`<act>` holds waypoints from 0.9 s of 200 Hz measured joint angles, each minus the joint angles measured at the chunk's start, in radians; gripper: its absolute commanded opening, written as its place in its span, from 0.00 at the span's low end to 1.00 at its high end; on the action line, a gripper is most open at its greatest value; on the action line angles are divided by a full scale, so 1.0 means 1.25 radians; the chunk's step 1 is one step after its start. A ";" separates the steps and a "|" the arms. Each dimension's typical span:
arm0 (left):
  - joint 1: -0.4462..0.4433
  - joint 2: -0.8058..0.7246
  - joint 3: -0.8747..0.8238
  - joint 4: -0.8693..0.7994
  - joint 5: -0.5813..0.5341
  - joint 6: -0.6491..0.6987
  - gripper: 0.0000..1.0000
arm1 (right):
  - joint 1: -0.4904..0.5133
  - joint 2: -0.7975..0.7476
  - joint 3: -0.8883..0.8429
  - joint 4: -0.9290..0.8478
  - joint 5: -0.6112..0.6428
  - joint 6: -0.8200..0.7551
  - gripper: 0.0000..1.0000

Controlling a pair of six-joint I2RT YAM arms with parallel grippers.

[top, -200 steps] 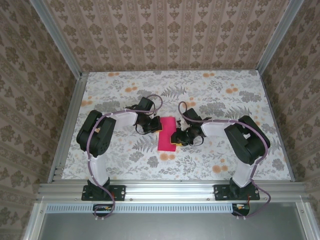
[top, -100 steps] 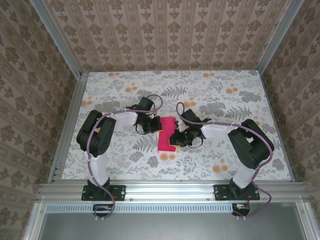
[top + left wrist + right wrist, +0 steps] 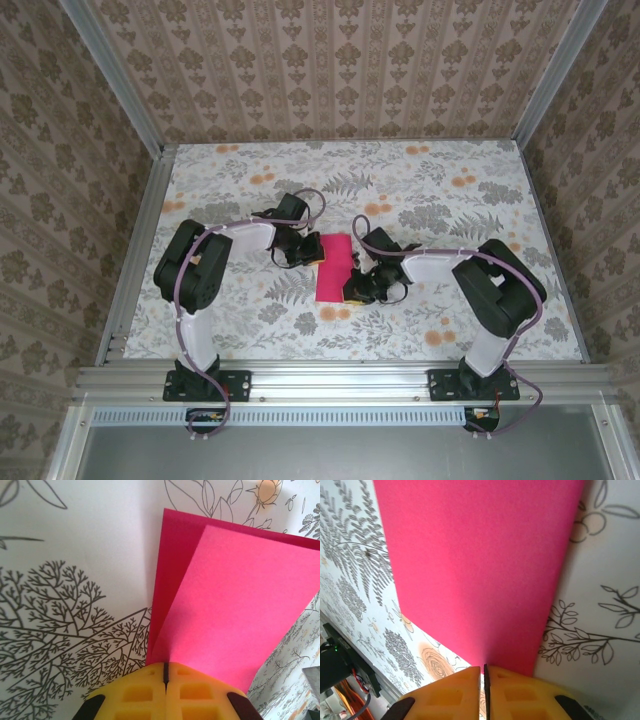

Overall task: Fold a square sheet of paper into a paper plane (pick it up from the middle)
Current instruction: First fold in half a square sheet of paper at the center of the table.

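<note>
Magenta-pink, thin and plain, the square sheet of paper (image 3: 333, 268) lies doubled into a narrow rectangle at the middle of the flower-printed worktop (image 3: 450, 190), between the two arms. It looks almost weightless and limp. It should bend or crumple under any sideways pull and slide easily on the cloth, yet it will keep a sharp crease. The edges and corners are probably the best places to hold it, with a light pinch.

In the left wrist view the upper layer (image 3: 230, 615) stands slightly off the darker one beneath. The left gripper (image 3: 165, 667) has its yellow fingers (image 3: 135, 695) pressed together, apparently on the sheet's edge. The right gripper (image 3: 483, 670) likewise shows its fingers (image 3: 520, 695) drawn nearly together where the paper (image 3: 480, 565) meets them, seemingly pinching it.

Nothing else lies near the sheet. Only the two black arms crowd it, and the patterned walls stand well apart.
</note>
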 measured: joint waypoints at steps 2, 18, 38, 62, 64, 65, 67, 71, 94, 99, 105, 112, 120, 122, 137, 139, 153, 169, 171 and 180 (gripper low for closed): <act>0.000 0.000 0.000 0.000 0.000 0.000 0.00 | -0.001 -0.003 0.002 -0.002 0.002 0.000 0.15; 0.000 0.000 0.000 0.000 0.000 0.000 0.00 | -0.006 -0.029 0.021 -0.009 0.013 0.000 0.17; 0.000 0.000 0.000 0.000 0.001 0.000 0.00 | -0.025 -0.046 0.066 -0.006 0.034 -0.001 0.17; 0.000 0.001 0.000 0.000 0.002 0.000 0.00 | -0.051 -0.018 0.121 0.009 0.055 -0.003 0.16; 0.000 0.001 0.000 0.000 0.002 0.000 0.00 | -0.053 -0.012 0.126 0.009 0.055 -0.003 0.16; 0.000 0.001 0.000 0.000 0.002 0.000 0.00 | -0.054 -0.009 0.130 0.010 0.055 -0.003 0.16; 0.000 0.001 0.000 0.000 0.002 0.000 0.00 | -0.056 -0.003 0.135 0.012 0.057 -0.004 0.16; 0.000 0.001 0.001 -0.001 0.002 0.000 0.00 | -0.059 0.009 0.145 0.014 0.059 -0.004 0.16; 0.000 0.002 0.003 -0.003 0.002 0.003 0.00 | -0.069 0.078 0.188 0.024 0.068 -0.007 0.16; 0.000 0.002 0.003 -0.004 0.002 0.003 0.00 | -0.069 0.091 0.194 0.024 0.070 -0.010 0.16; 0.000 0.002 0.004 -0.005 0.002 0.004 0.00 | -0.071 0.105 0.200 0.025 0.070 -0.011 0.16; 0.000 0.002 0.005 -0.006 0.002 0.005 0.00 | -0.073 0.119 0.204 0.027 0.074 -0.013 0.16; 0.000 0.003 0.005 -0.007 0.002 0.006 0.00 | -0.075 0.131 0.205 0.030 0.080 -0.013 0.16; 0.000 0.003 0.006 -0.007 0.002 0.006 0.00 | -0.076 0.133 0.205 0.030 0.082 -0.013 0.16; 0.000 0.005 0.011 -0.014 0.002 0.009 0.00 | -0.082 0.146 0.205 0.035 0.092 -0.012 0.16; 0.000 0.005 0.011 -0.015 0.002 0.009 0.00 | -0.083 0.148 0.205 0.036 0.094 -0.012 0.16; 0.000 0.006 0.013 -0.017 0.002 0.011 0.00 | -0.092 0.153 0.204 0.048 0.105 -0.012 0.16; 0.000 0.007 0.015 -0.020 0.002 0.015 0.00 | -0.099 0.158 0.202 0.060 0.118 -0.012 0.15; 0.000 0.007 0.015 -0.020 0.002 0.015 0.00 | -0.099 0.159 0.200 0.063 0.120 -0.011 0.15; 0.000 0.007 0.016 -0.020 0.002 0.017 0.00 | -0.103 0.161 0.193 0.070 0.124 -0.009 0.15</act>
